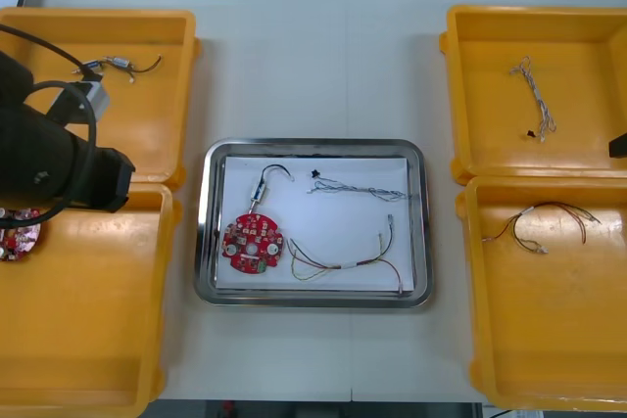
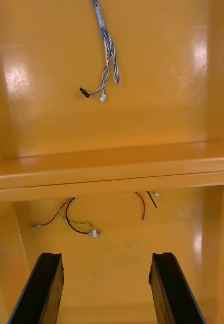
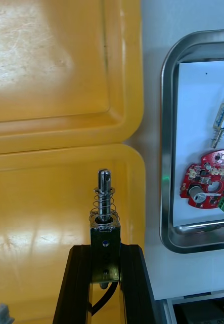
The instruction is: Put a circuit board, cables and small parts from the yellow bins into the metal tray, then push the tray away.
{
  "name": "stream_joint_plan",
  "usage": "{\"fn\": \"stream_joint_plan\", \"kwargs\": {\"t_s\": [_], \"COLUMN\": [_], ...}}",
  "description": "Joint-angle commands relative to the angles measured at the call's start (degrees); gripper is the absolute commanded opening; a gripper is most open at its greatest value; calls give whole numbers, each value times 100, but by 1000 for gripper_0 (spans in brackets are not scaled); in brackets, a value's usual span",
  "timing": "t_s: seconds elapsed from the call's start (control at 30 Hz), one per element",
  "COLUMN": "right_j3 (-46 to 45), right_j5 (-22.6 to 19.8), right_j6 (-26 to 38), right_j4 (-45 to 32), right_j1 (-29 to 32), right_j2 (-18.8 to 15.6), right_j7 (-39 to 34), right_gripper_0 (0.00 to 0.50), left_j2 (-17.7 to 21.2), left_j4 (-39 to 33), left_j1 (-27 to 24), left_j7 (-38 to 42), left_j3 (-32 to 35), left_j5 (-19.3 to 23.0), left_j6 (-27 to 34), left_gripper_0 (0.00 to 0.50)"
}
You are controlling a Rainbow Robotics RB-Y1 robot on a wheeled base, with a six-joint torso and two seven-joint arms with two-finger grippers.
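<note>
light table (image 1: 313, 56): metal tray (image 1: 315, 147) centre, between two left yellow bins (image 1: 88, 340), two right yellow bins (image 1: 558, 340)

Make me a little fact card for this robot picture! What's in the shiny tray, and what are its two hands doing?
Tray contents: shiny metal tray holds a round red circuit board, a small metal part, a twisted blue and white cable, a red and yellow cable.
Left gripper: shut on a spring-tipped metal part, above the near left yellow bin.
Right gripper: open, empty, above the near right yellow bin holding loose coloured cables.
</note>
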Motion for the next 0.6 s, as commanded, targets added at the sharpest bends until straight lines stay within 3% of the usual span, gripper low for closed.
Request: {"fn": "stream_joint_plan", "kwargs": {"t_s": [0.03,0.3,0.6], "right_j3": [-198,-207,-207], "right_j5": [-67,-93,-102], "right_j6": [19,19,19], "right_j4": [-187,-187,-178], "right_j1": [125,213,248], "right_j2": [-255,-246,-246], "right_j7": [-70,-70,-52], "right_gripper_0": [500,500,500], "left_j2": [-267,-768,-1445], "left_j4": [-166,168,819], "left_j1": [-565,-978,-1452], "left_j7": [646,962,1103], "left_j3": [-709,-1245,-1834], "left_j5": [-483,-931,-1714], "left_j6": [37,37,37], "left_gripper_0": [0,0,0]}}
